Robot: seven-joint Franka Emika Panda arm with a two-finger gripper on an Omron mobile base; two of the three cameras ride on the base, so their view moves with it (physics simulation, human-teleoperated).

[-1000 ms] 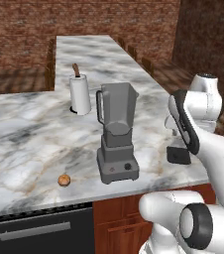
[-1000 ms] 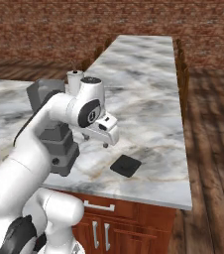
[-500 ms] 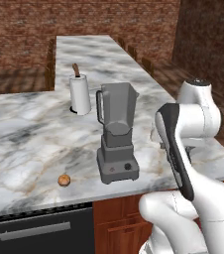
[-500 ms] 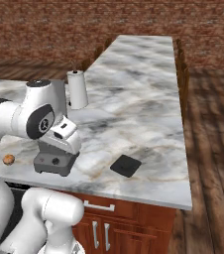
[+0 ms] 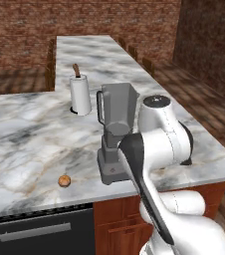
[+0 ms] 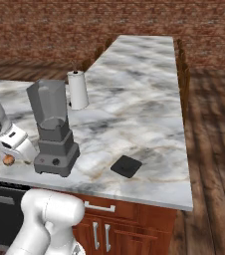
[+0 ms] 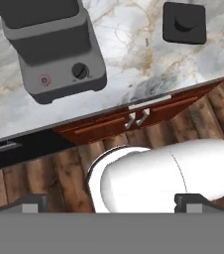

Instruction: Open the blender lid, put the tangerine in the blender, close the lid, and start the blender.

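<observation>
The grey blender (image 5: 116, 130) (image 6: 52, 130) stands on the marble counter, and its jar is open at the top. Its base, with a knob (image 7: 79, 71) and a red button (image 7: 44, 79), fills the upper left of the hand view. The dark square blender lid (image 6: 126, 166) (image 7: 184, 23) lies flat on the counter to the blender's right. The tangerine (image 5: 64, 181) (image 6: 8, 159) rests near the front edge, left of the blender. My gripper (image 6: 25, 151) (image 7: 113, 203) hangs open and empty in front of the counter edge, to the right of the blender's base, pointing down.
A white paper-towel roll (image 5: 79, 94) (image 6: 76, 89) stands behind the blender. Red-brown cabinet doors with handles (image 7: 136, 118) sit below the counter edge, and a dark appliance front (image 5: 40, 231) lies to their left. My own forearm (image 5: 144, 174) crosses in front of the blender.
My arm has swung from the right of the blender, where the lid lies, back and to the left, to the blender's front right. The jaws stayed open. Blender, lid and tangerine have not moved.
</observation>
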